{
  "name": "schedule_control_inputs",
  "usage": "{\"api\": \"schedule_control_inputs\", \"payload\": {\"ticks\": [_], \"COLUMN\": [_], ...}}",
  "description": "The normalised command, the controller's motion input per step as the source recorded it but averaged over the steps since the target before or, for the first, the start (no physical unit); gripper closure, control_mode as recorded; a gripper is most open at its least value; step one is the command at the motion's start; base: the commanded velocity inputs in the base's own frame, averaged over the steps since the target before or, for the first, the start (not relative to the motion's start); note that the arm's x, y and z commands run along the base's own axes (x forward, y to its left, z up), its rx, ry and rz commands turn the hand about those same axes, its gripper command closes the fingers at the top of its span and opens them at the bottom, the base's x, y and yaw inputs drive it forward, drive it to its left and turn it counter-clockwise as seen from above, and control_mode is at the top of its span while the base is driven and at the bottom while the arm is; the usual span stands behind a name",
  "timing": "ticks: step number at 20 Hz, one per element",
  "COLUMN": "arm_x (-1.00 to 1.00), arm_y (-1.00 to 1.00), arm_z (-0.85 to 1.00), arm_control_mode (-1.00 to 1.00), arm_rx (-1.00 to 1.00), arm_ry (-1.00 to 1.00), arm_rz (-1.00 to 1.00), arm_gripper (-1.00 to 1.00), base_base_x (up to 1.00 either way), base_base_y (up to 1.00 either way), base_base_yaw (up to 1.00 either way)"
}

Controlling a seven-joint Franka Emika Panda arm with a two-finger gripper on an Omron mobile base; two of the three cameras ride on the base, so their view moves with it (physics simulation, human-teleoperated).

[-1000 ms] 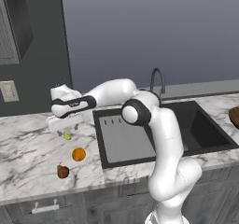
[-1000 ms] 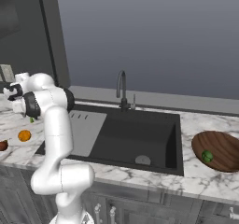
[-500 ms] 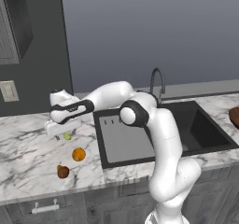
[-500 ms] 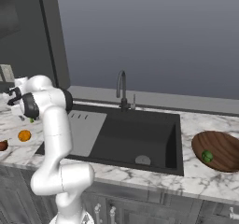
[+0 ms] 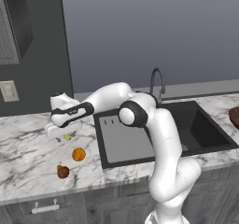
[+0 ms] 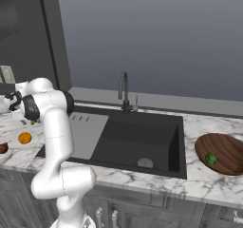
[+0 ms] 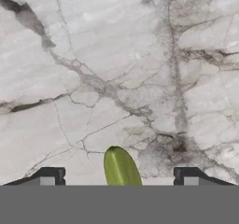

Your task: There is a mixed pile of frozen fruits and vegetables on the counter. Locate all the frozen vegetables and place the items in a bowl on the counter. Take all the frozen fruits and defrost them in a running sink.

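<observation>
Two finger tips of the gripper (image 7: 119, 180) stand spread wide, straddling the pale yellow-green vegetable (image 7: 121, 168) on the counter (image 7: 116, 69), seemingly lined up to pinch it. Nearby lie the orange fruit (image 5: 78, 154) and brown fruit (image 5: 62, 171); across the sink (image 6: 137, 139), the bowl (image 6: 227, 152) holds the green ball (image 6: 210, 159).

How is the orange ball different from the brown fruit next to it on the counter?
The orange ball is bright orange; the brown fruit is dark reddish-brown. The ball looks smooth and round, while the brown fruit has a thin stem sticking up. The ball looks slightly bigger and lies farther from the counter's front edge than the brown fruit. Both are small and sit loose on the marble.
</observation>
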Motion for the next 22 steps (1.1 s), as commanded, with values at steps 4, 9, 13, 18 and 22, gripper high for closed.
{"api": "schedule_control_inputs", "payload": {"ticks": [4,9,13,18,22], "arm_x": [0.00,-0.01,-0.08,-0.14,-0.23], "arm_y": [0.00,0.00,-0.09,-0.43,-0.90], "arm_z": [0.00,0.06,0.59,0.61,0.37], "arm_control_mode": [-1.00,-1.00,-1.00,-1.00,-1.00], "arm_rx": [0.00,0.00,-0.01,0.00,0.08], "arm_ry": [0.00,0.00,0.04,0.03,-0.03], "arm_rz": [0.00,0.00,0.01,-0.05,-0.07], "arm_gripper": [1.00,1.00,1.00,1.00,1.00], "base_base_x": [0.00,0.00,0.00,0.00,0.00], "base_base_y": [0.00,0.00,0.00,0.00,0.00], "base_base_yaw": [0.00,0.00,0.00,0.00,0.00]}}
